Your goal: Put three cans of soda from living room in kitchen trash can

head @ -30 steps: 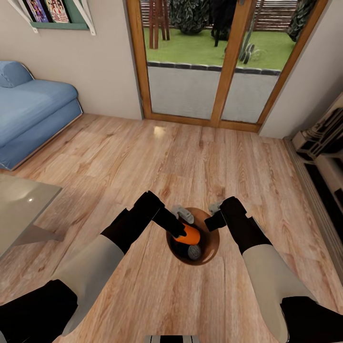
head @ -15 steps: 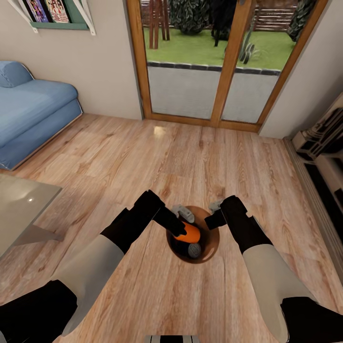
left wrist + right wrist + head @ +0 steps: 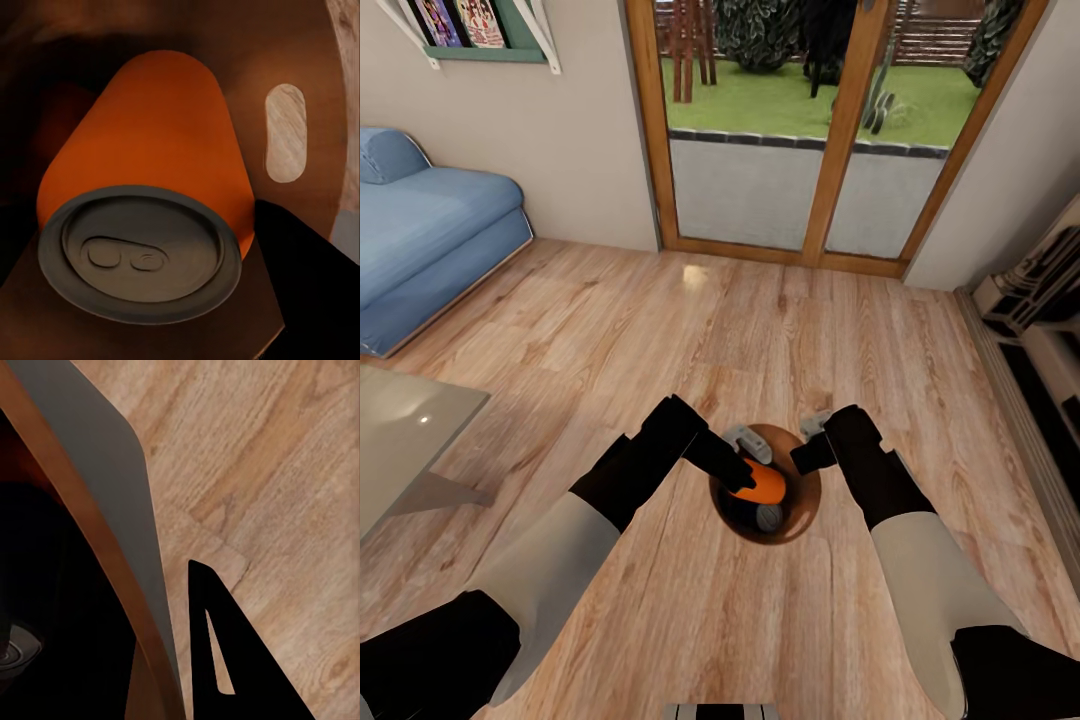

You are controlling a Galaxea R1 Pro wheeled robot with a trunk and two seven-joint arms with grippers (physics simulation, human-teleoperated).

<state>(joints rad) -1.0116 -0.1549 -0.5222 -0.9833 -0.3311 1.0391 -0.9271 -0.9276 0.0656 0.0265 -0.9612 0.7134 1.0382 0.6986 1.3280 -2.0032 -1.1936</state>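
Note:
The tash can (image 3: 807,492), grey outside and brown inside, hangs between my two arms above the plank floor. My left gripper (image 3: 740,477) reaches into it, shut on an orange can of soda (image 3: 766,482) lying tilted. In the left wrist view that orange can (image 3: 157,150) shows its grey top, with the bucket's oval slot handle (image 3: 285,131) behind it. A second can's silver top (image 3: 765,518) lies deeper inside, its body dark. My right gripper (image 3: 807,458) is shut on the bucket's rim; its outer finger (image 3: 232,645) sits against the grey wall (image 3: 112,472).
A blue sofa (image 3: 420,230) stands at the left and a glass low table (image 3: 400,430) at the near left. Wood-framed glass doors (image 3: 800,150) close the far wall. A low shelf unit (image 3: 1040,320) runs along the right wall.
The tash can, both grippers and the orange can have shifted slightly farther from me. The room has not shifted.

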